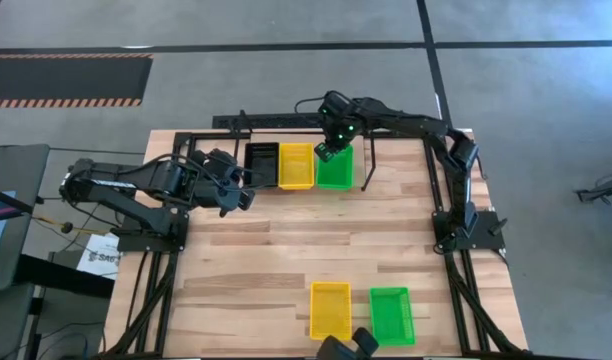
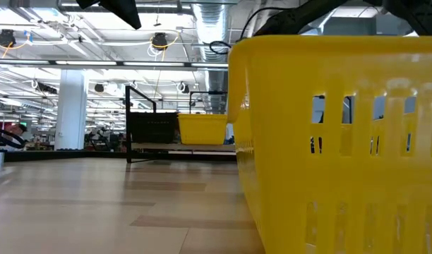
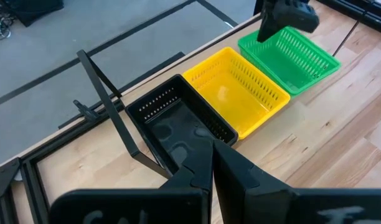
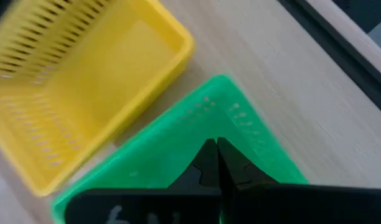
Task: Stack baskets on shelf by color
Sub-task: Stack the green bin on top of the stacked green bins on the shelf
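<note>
On the shelf (image 1: 286, 122) at the table's far edge, a black basket (image 1: 262, 162), a yellow basket (image 1: 296, 165) and a green basket (image 1: 335, 170) stand side by side on their bottoms. My right gripper (image 1: 331, 150) is shut and points steeply down over the green basket's far-left corner (image 4: 228, 109); the left wrist view shows it there too (image 3: 271, 31). My left gripper (image 1: 238, 196) is shut with nothing in it. It hovers just on the near-left side of the black basket (image 3: 178, 118). My right gripper's shut fingertips (image 4: 209, 155) come from above and stand just inside the green basket's end wall (image 4: 203, 118), near the corner beside the yellow basket (image 4: 84, 81). I cannot tell whether they touch the wall. The basket sits flat on the shelf.
Another yellow basket (image 1: 330, 308) and another green basket (image 1: 391, 314) lie at the table's near edge; the yellow one fills the right half of the low view (image 2: 336, 141). Upright black loops (image 3: 109, 106) stand at the shelf's ends. Bare wood lies between the two rows.
</note>
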{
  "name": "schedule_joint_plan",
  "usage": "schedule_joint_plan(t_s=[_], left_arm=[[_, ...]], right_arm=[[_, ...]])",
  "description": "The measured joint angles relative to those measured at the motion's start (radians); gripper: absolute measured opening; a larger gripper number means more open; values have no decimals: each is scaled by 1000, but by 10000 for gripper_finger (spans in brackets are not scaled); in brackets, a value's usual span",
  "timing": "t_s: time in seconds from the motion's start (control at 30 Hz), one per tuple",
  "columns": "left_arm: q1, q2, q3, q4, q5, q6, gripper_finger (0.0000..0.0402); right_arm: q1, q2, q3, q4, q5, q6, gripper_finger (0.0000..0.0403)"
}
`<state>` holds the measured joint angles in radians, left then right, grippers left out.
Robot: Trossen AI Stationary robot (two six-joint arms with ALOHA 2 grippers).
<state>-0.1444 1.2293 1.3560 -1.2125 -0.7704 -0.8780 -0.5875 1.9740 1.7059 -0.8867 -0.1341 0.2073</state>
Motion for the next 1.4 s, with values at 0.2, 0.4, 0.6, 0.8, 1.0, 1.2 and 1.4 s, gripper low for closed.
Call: schedule_joint_plan(t_s=[0.2,0.4,0.6,0.8,1.0,1.2,1.4], left_arm=[[0,0,0,0,5,5,0],[0,0,0,0,5,19,0],[0,0,0,0,5,28,0],[0,0,0,0,5,27,0],[0,0,0,0,4,20,0],[0,0,0,-1,4,19,0],[0,0,0,0,5,19,0]], right_arm=[[14,-62,0,-40,1,4,1],[63,-93,0,-171,2,24,1],[123,-73,-30,-208,36,4,1],[143,-74,-66,-227,80,4,1],[132,-74,-97,-229,122,-12,1],[109,-74,-108,-233,139,-31,1],[93,-74,-108,-237,154,-51,1]])
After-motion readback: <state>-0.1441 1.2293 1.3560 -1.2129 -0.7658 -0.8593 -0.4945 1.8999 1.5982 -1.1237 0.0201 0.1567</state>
